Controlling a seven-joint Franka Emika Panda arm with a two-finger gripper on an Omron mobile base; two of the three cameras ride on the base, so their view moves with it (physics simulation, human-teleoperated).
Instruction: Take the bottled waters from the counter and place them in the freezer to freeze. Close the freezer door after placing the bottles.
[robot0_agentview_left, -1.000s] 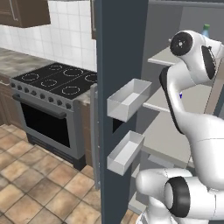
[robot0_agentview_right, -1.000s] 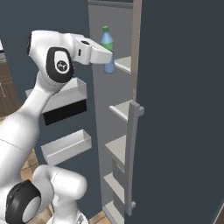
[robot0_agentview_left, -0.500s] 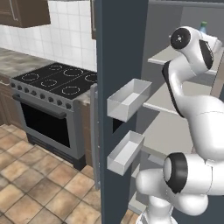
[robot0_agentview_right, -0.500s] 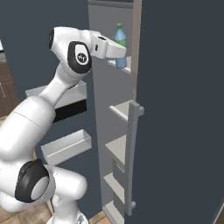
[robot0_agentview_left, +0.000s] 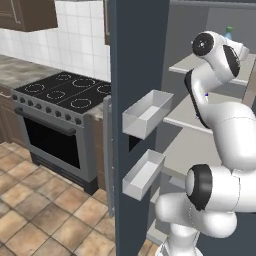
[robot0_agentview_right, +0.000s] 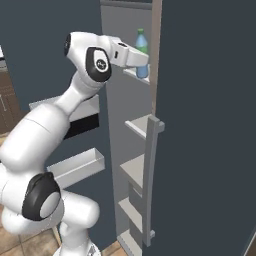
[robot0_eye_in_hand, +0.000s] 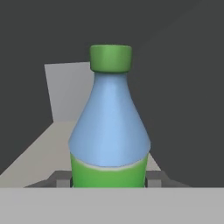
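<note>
My gripper (robot0_agentview_right: 141, 59) clenches one bottle (robot0_eye_in_hand: 109, 127), upright between its fingers. Above the freezer (robot0_agentview_right: 205, 125) shelf (robot0_agentview_right: 134, 74); its base is hidden.

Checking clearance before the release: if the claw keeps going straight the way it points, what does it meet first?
Probably the freezer's pale back wall. The claw, shut on the bottle, points in over the top shelf; depth is unclear.

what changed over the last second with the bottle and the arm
The gripper, shut on the bottle, carried it deeper into the freezer, over its top shelf. The grip, the open freezer door and its bins stayed as they were.
</note>
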